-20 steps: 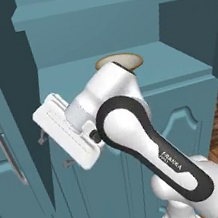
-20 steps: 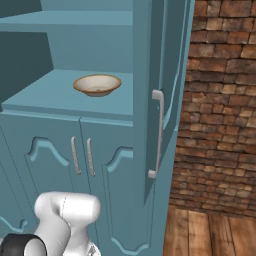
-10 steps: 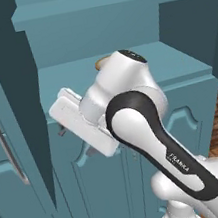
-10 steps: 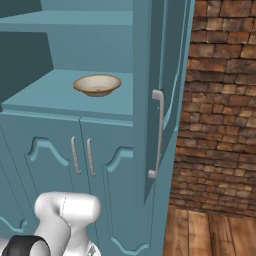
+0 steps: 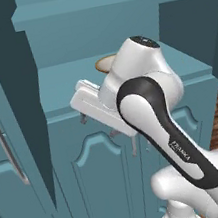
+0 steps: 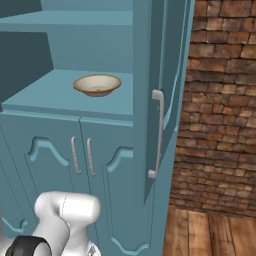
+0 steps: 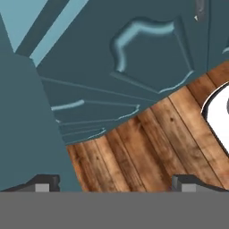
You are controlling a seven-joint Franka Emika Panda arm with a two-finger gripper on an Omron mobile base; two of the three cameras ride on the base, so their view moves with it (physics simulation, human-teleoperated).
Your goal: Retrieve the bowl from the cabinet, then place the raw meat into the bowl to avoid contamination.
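**Arm swinging up toward the shelf, bowl untouched**

bowl [image 6: 97,84] sits upright on the open cabinet [image 6: 60,125] shelf, upper-left-centre of the right base frame. Same spot as a second ago, nothing near it. In the left base frame only about its left half shows, behind the arm's upper joint at frame centre.

What changed: over the last second the arm has rotated and lifted. Its elbow and wrist have shifted from mid-left to centre-right of the left base frame, and the flat white hand block is now just below the shelf's front edge. The base has not moved; the right base frame matches the earlier ones.

tool [image 7: 115,183]: tips spread wide at the lower corners of the hand frame, nothing between them. It opened a touch more within the last second and now sits steady. It's looking down at the wood floor [image 7: 147,138] and the lower door panel [image 7: 152,49], so it's not aimed at the bowl yet.

Upper door [image 6: 152,95] stands open edge-on, right of centre.

Read: door step looks done and this is the pre-reach for the bowl. The wrist needs to come up and level above the shelf lip before going in, with a risk of clipping that lip. Raw meat can't be located here.
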